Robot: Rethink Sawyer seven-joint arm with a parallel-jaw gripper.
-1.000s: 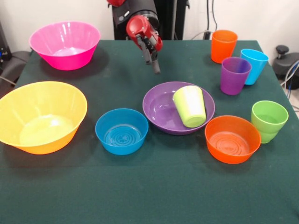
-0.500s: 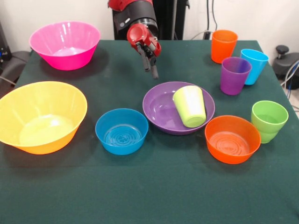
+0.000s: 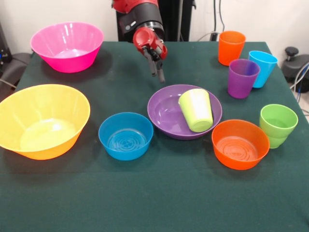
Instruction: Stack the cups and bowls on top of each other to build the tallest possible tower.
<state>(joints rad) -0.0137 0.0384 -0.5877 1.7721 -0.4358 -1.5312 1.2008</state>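
Underneath everything lies a dark green cloth over the bench [image 3: 159, 203], with a pale wall and black cables behind it. Up at the far edge the red and black hand [image 3: 160, 75] hangs above the cloth just beyond the purple bowl; its fingers look close together with nothing between them.

Across the cloth, the wide purple bowl [image 3: 166, 116] sits near the middle and holds the lime-yellow cup [image 3: 196, 109], which is tilted against the bowl's right inner wall, its wide mouth away from the camera, its closed base toward it. Just left of it the small blue bowl [image 3: 125, 136] stands empty, and just right the small orange bowl [image 3: 240, 144] is empty too. The big yellow-orange bowl [image 3: 42, 121] is at the left edge, the pink bowl [image 3: 67, 46] at the far left corner. Upright at the right stand the orange cup [image 3: 231, 47], purple cup [image 3: 243, 78], light blue cup [image 3: 263, 67] and green cup [image 3: 277, 125].
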